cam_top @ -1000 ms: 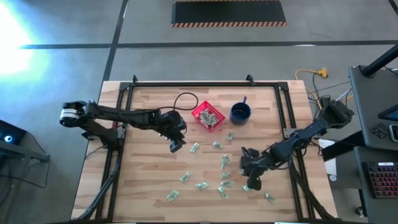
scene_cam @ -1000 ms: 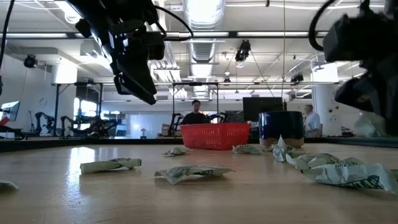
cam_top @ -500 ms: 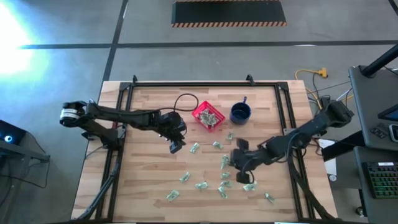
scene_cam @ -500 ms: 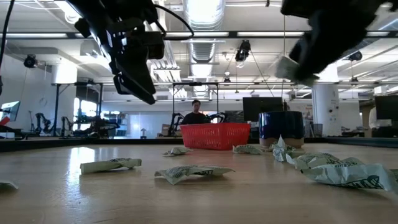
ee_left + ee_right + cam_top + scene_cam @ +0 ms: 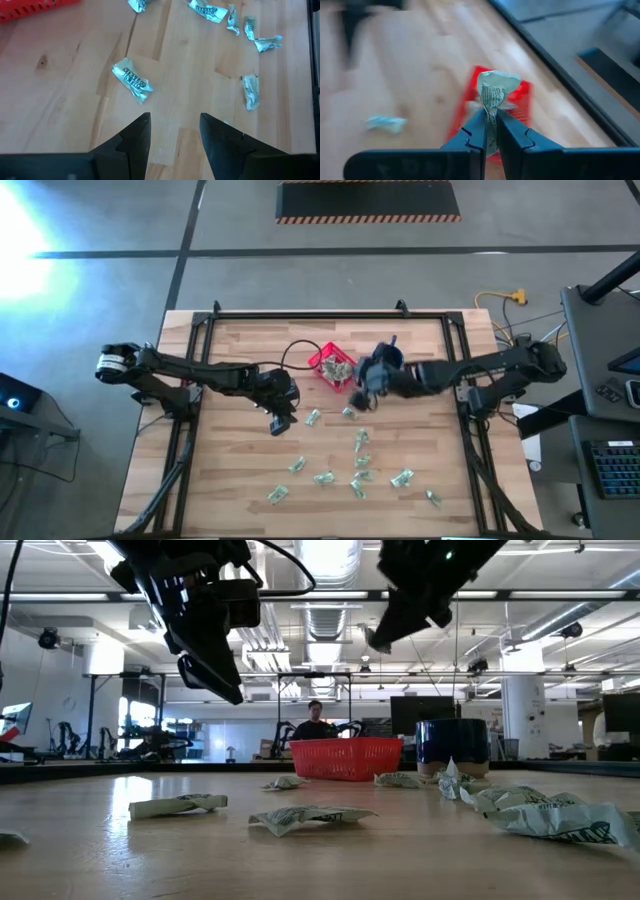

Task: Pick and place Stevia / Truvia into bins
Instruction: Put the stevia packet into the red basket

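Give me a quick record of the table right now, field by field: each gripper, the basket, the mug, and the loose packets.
right gripper: shut on a packet, raised beside the red basket
left gripper: open, empty, raised above a loose packet
red basket: on the table, already holds packets
mug: dark blue, beside the basket
loose packets: many scattered across the wooden table

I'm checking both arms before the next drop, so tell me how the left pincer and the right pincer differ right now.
The left pincer is open and empty; the right pincer is shut on a sachet. The left pincer hangs over bare table near a loose sachet on the wood; the right pincer is up beside the red basket and the blue mug. Both are dark and raised off the table.
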Robot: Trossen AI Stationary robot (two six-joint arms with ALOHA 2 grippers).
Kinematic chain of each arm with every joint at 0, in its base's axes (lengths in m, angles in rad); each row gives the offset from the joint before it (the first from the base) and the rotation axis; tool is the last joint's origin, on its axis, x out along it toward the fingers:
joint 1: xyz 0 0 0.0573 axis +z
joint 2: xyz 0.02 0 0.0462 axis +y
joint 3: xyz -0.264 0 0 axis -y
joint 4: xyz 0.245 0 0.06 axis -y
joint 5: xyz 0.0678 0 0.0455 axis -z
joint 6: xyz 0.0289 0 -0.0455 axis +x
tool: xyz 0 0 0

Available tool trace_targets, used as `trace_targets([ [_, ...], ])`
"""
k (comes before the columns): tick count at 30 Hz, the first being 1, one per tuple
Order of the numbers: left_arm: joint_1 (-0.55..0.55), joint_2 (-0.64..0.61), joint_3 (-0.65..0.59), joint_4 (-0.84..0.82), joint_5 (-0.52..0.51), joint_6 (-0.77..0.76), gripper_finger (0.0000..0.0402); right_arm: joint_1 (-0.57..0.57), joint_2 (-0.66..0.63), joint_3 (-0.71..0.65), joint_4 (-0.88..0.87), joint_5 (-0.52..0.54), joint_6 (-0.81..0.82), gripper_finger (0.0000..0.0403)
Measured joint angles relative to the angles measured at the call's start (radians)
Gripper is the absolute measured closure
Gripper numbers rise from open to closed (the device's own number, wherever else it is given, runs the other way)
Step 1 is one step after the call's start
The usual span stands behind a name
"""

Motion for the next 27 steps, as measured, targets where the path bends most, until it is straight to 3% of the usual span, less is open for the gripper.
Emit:
trace_targets([
  [6,0.0,0.0,0.0,0.0,-0.013,-0.027,0.0249,-0.153,0.004,-0.032,0.039,-0.029,0.025,0.0374],
  [11,-0.002,0.0,0.0,0.007,-0.055,-0.047,0.0249,-0.237,0.045,-0.051,0.167,-0.207,0.008,0.0374],
  [22,-0.002,-0.001,0.0,0.021,-0.108,-0.081,0.0249,-0.268,0.275,-0.006,0.206,-0.295,0.001,0.0372],
  [27,-0.002,-0.002,0.0,0.035,-0.112,-0.104,0.0249,-0.272,0.324,0.032,0.207,-0.366,-0.035,0.0346],
])
